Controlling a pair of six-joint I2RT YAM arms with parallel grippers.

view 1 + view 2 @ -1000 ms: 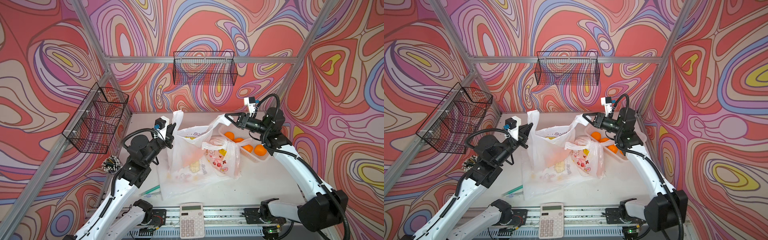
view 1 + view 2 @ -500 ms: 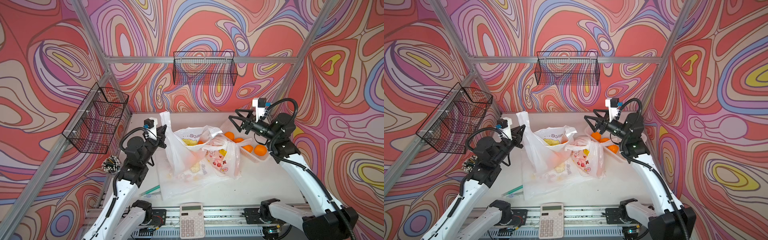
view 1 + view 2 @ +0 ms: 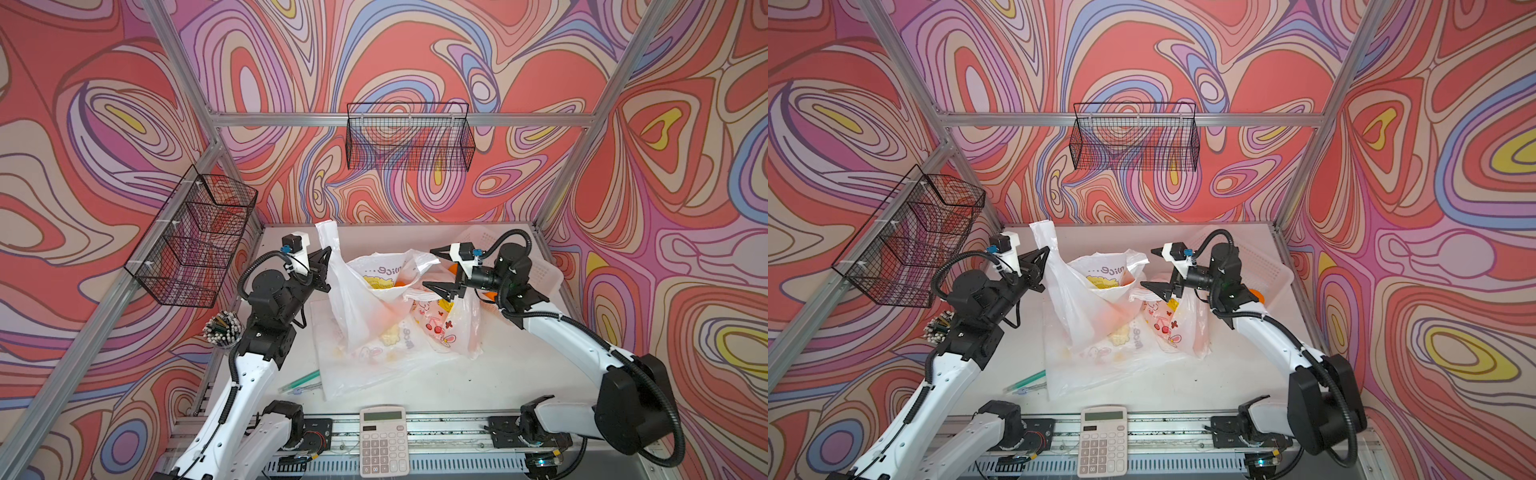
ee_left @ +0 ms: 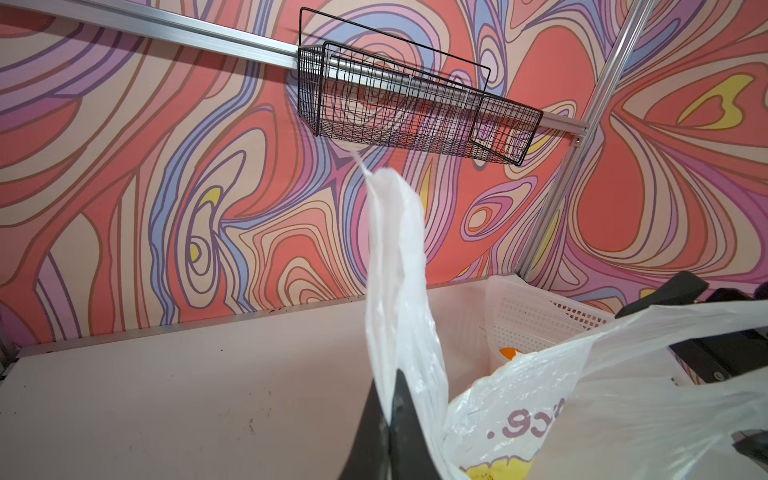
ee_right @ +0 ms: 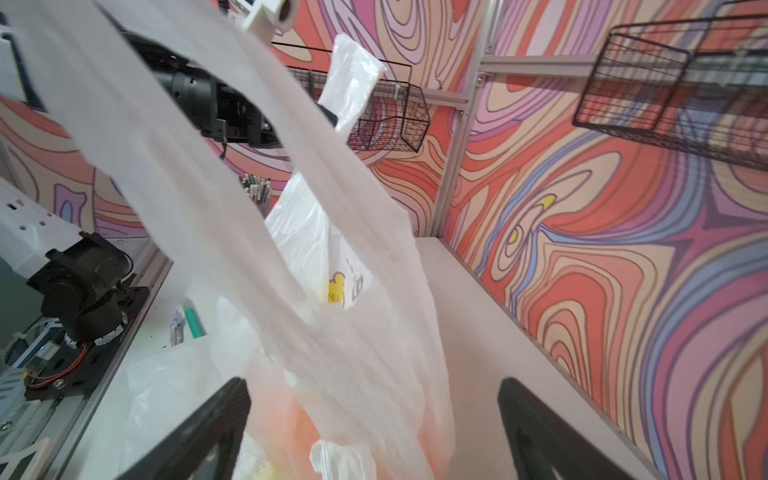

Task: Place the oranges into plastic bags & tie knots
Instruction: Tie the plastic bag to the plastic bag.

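Calculator, green pen (both near front)

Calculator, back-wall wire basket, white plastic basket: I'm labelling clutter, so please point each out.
calculator [image 3: 383, 451], a top view, on its keypad.
back-wall wire basket [image 3: 409, 145], a top view, on its front mesh.
white plastic basket [image 4: 534, 322], left wrist view, on its perforated wall.

Light was bright and even, shadows beside the plastic bags were faint and soft, both top views were sharp, bag film closest to the right wrist camera was blurred
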